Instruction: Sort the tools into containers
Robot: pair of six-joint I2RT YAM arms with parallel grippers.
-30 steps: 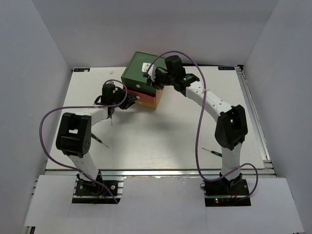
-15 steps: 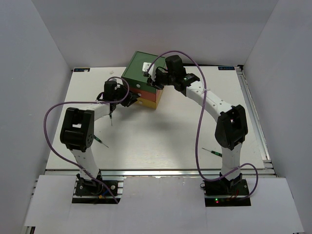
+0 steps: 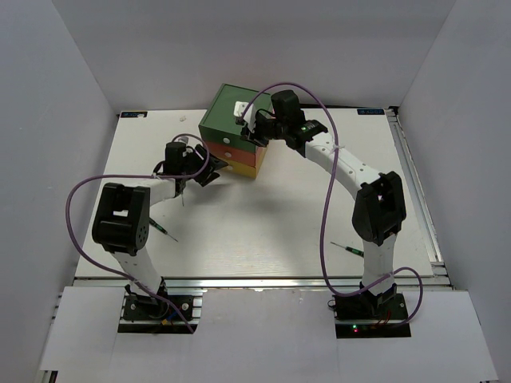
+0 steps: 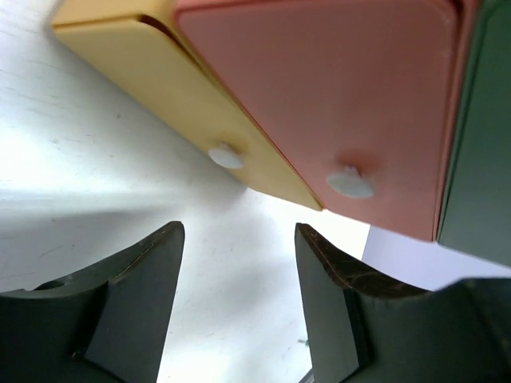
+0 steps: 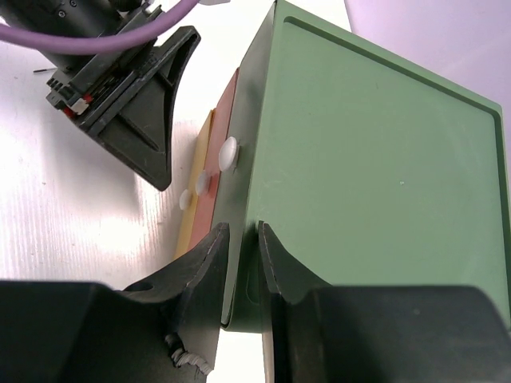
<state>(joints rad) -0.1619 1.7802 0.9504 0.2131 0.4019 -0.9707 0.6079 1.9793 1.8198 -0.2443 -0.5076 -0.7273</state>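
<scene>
We see left fingers [image 4: 156, 263] released, empty, just short of white round knob [image 4: 226, 155] of yellow plastic drawer [image 4: 144, 72]. Right fingers [image 5: 206, 263] clench edge of green-topped cube-shaped chest [image 5: 359, 159], likely bracing it.

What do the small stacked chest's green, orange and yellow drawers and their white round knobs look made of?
Green drawer, orange drawer, yellow drawer: likely moulded plastic, given the smooth satin faces, rounded corners and uniform colour. White knobs: probably plastic too, with a matte look.

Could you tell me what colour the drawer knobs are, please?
White round knobs, clearest in the left wrist view.
</scene>
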